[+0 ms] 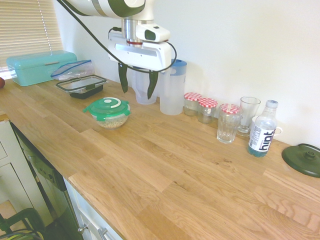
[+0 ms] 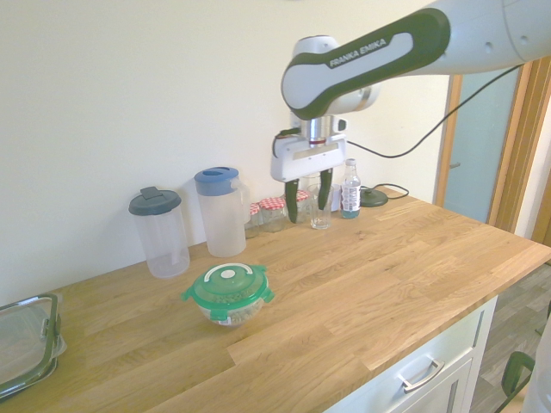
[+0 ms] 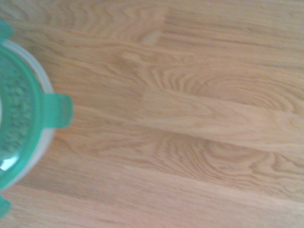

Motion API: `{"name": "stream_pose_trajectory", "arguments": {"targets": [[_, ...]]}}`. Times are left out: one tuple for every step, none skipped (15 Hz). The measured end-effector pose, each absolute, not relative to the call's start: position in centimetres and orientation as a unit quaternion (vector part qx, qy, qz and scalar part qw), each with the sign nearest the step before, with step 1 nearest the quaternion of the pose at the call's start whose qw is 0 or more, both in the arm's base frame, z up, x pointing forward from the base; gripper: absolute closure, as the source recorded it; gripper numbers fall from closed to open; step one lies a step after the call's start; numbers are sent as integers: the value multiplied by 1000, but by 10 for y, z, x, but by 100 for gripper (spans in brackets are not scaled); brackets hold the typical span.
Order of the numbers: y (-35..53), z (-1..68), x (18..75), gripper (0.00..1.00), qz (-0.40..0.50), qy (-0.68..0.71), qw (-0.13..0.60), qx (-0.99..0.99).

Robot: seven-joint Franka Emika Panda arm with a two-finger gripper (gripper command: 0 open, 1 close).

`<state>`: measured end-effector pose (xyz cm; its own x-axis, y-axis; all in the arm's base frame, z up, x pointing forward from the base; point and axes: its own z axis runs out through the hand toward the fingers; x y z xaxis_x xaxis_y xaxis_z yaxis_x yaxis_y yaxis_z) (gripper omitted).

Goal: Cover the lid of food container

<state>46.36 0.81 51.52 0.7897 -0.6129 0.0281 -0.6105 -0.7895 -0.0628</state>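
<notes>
You're looking at a home kitchen: a wooden worktop [image 1: 165,170] runs along the wall over white cabinets with a drawer handle [image 2: 424,376]. You can see lidded pitchers [image 2: 221,212], checked-lid jars [image 1: 207,110], a drink bottle [image 1: 263,129] and a green-lidded food container [image 2: 230,294], with window blinds [image 1: 31,25] beyond.

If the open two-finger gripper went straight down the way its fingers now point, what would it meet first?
Most likely the bare wooden countertop: the wrist view shows the green plastic lid off to one side of the gripper, though exact depth is unclear.
</notes>
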Motion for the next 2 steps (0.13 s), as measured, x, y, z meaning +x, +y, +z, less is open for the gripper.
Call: {"name": "stream_pose_trajectory", "arguments": {"targets": [[-8,506,448,0,-24,327,25,-944],[-22,497,430,0,-19,332,25,-943]]}}
